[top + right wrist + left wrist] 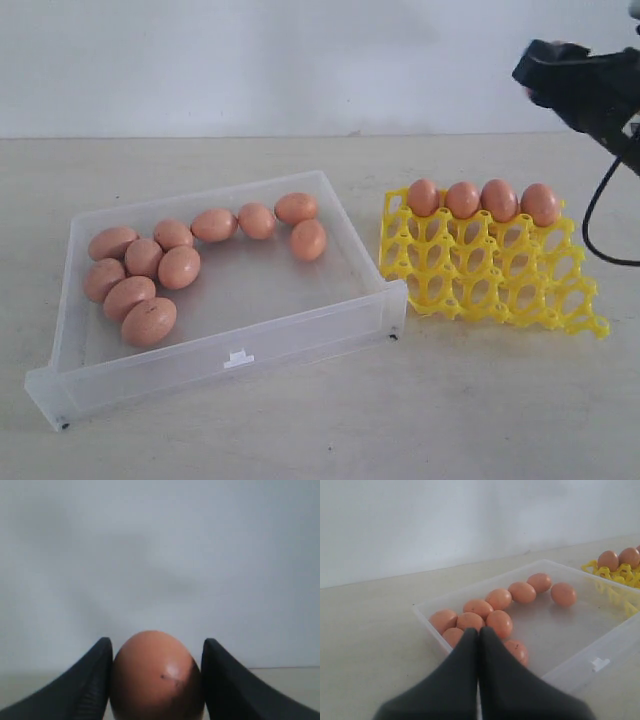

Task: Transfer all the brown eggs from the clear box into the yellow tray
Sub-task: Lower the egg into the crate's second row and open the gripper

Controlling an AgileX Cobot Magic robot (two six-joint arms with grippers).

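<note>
The clear box (pixel 300 335) sits at the left of the table with several brown eggs (pixel 180 267) loose in it, most clustered at its left end. To its right the yellow tray (pixel 480 280) carries a row of brown eggs (pixel 462 199) along its far edge. High above the tray's right end, my right gripper (pixel 535 72) is shut on a brown egg (pixel 155 680), which sits between both fingers (pixel 95 680). The exterior view hides that egg. My left gripper (pixel 479 631) is shut and empty, held above the table and pointing toward the box; the exterior view leaves it out.
The pale table (pixel 450 420) runs back to a white wall (pixel 250 60). A black cable (pixel 600 230) hangs from the right arm beside the tray's right end. A small white tab (pixel 238 358) marks the box's front wall.
</note>
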